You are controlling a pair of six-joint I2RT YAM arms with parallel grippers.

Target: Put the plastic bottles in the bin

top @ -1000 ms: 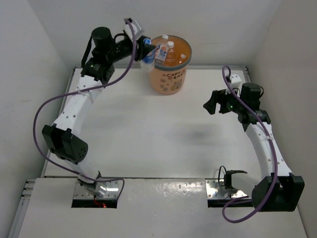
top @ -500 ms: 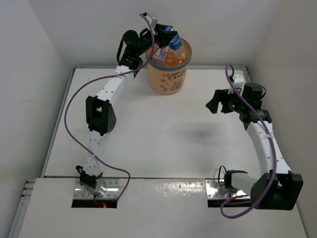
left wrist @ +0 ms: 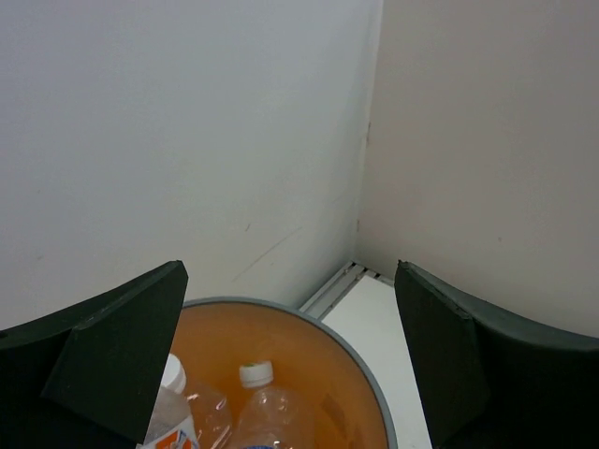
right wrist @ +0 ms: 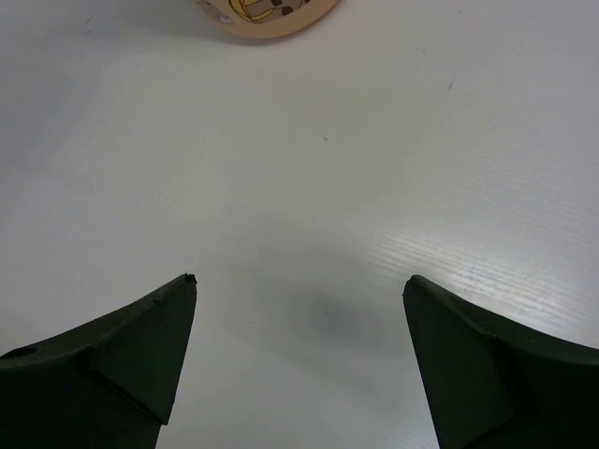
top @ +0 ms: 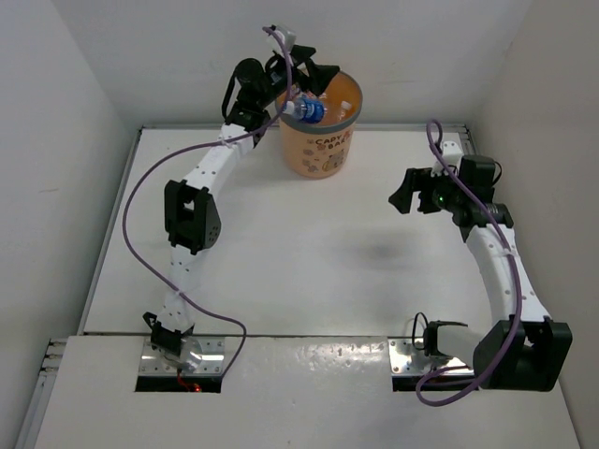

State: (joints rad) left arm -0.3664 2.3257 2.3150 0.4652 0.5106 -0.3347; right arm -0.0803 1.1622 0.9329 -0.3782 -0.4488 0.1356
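**A:** What was the setting?

**B:** A white table [top: 281,253] boxed in by pale walls [top: 421,47], with the orange bin [top: 318,150] standing at its far edge.

**A:** And the left end effector [left wrist: 289,271]?

**B:** It was spread wide with nothing between its fingers, held right over the bin's mouth. Just under it in the top view, a blue bottle [top: 307,111] lay on its side at the near-left rim, white cap pointing left. I couldn't tell whether it touched the rim.

**A:** Was anything inside?

**B:** The left wrist view showed a capped bottle [left wrist: 257,412] upright in the bin. An orange-label bottle [left wrist: 170,421] stood just beside it, partly behind a finger.

**A:** And the other side?

**B:** The right end effector [right wrist: 299,281] was also spread wide and held nothing. It hung above the table, well apart from the bin. Only the bin's lower edge showed at the top of its view. The left arm reached out long toward the far wall, while the right arm stood bent near the right wall.
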